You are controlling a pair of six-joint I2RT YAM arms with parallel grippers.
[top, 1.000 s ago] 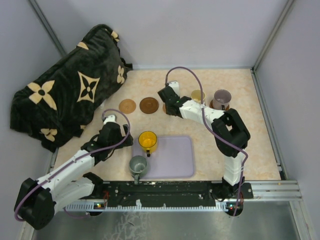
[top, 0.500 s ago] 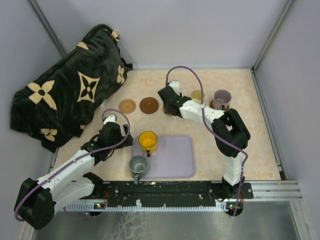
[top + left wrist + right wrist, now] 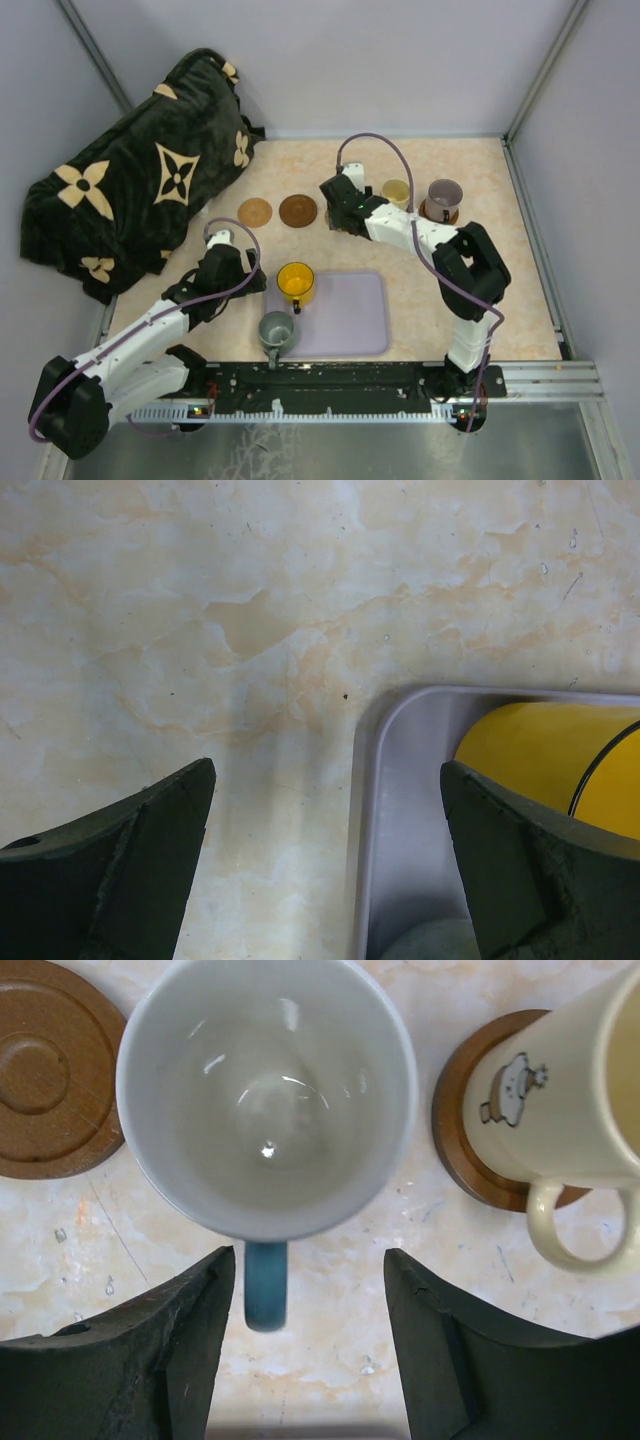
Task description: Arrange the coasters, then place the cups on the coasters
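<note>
A white cup (image 3: 265, 1090) with a blue handle (image 3: 265, 1285) stands upright just ahead of my right gripper (image 3: 310, 1270), which is open. The handle sits free between the fingers, close to the left one. To its right a cream cup (image 3: 560, 1090) rests on a dark coaster (image 3: 462, 1150); another dark coaster (image 3: 40, 1070) lies bare at the left. From above, a tan coaster (image 3: 255, 211) and a brown coaster (image 3: 298, 210) lie bare, and a purple-grey cup (image 3: 444, 198) sits on a coaster. My left gripper (image 3: 328, 775) is open over the tray corner, near the yellow cup (image 3: 540, 750).
A lavender tray (image 3: 350, 320) lies in front of the arms with the yellow cup (image 3: 296, 282) on it and a grey-green cup (image 3: 276, 330) at its near left edge. A dark flowered blanket (image 3: 140, 190) is bundled at the far left. Grey walls enclose the table.
My right gripper's jaws have spread apart and let go of the blue handle, and that arm has shifted slightly to the right. The left arm has not moved.
</note>
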